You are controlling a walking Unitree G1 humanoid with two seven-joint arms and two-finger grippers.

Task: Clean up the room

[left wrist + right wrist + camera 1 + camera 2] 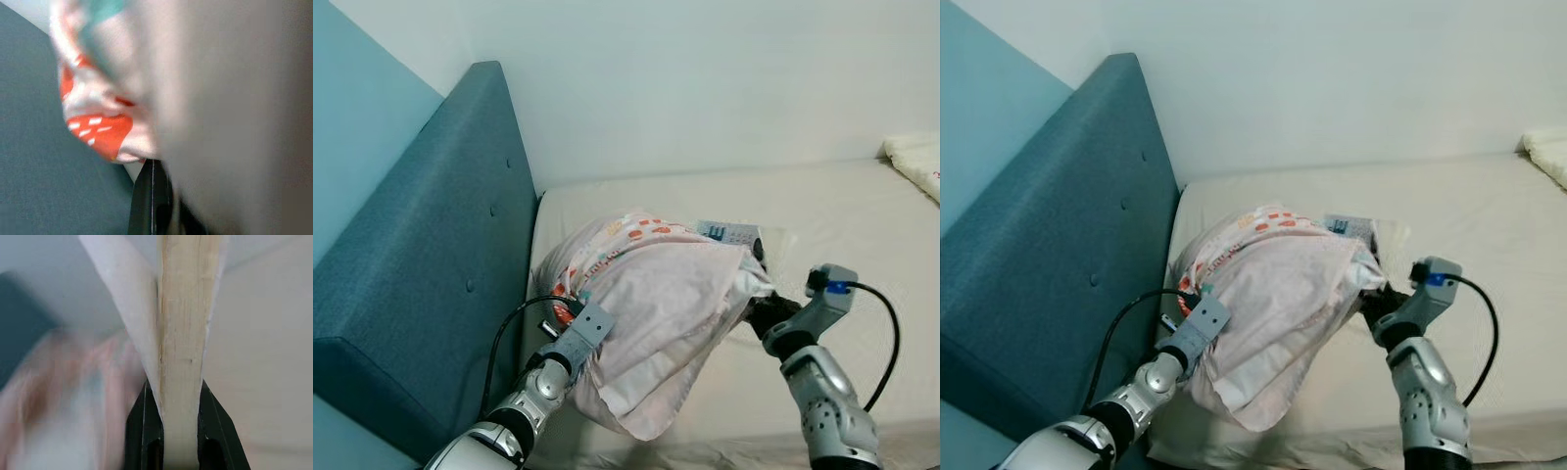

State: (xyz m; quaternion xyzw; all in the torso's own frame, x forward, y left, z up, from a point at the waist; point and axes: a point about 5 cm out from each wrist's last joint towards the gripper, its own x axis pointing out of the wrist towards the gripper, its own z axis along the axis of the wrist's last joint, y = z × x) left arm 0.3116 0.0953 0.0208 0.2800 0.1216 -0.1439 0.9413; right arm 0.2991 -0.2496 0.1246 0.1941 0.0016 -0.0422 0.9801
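A pale pink pillow (656, 313) hangs lifted over the head end of the bed, sagging toward me. A cloth with red-orange spots (617, 235) lies along its far side. My left gripper (570, 311) holds the pillow's left edge beside the headboard; in the left wrist view one black finger (151, 200) presses against the fabric. My right gripper (759, 305) is shut on a book. The right wrist view has both fingers (142, 426) pinching the book.
The cream mattress (842, 215) stretches away to the right. A teal padded headboard (431, 245) runs along the left, close to my left arm. A blue-and-white printed item (729, 232) peeks out behind the pillow. A cream cloth (915, 162) lies at the far right edge.
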